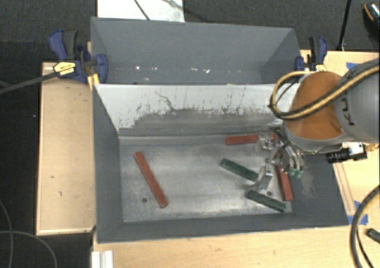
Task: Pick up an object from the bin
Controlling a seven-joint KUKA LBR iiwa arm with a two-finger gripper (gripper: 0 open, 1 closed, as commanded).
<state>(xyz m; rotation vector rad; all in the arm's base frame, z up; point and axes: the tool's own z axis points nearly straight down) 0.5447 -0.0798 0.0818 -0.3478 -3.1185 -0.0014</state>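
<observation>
camera view: the gripper (268,179) is seen low in the bin (113,142), close to the right wall, with the orange wrist cover (312,112) above it. whether it is wide or narrow cannot be told, and nothing is seen held in it. a dark green stick (266,200) lies just in front of it, perhaps touched. a short red stick (285,185) lies just beside it on the view's right, and a second green stick (239,169) lies near it on the view's left. a back red stick (241,139) lies behind it, and a long red stick (151,179) lies well apart to the left. the approach is judged done. the grasp and lift are not yet made.
</observation>
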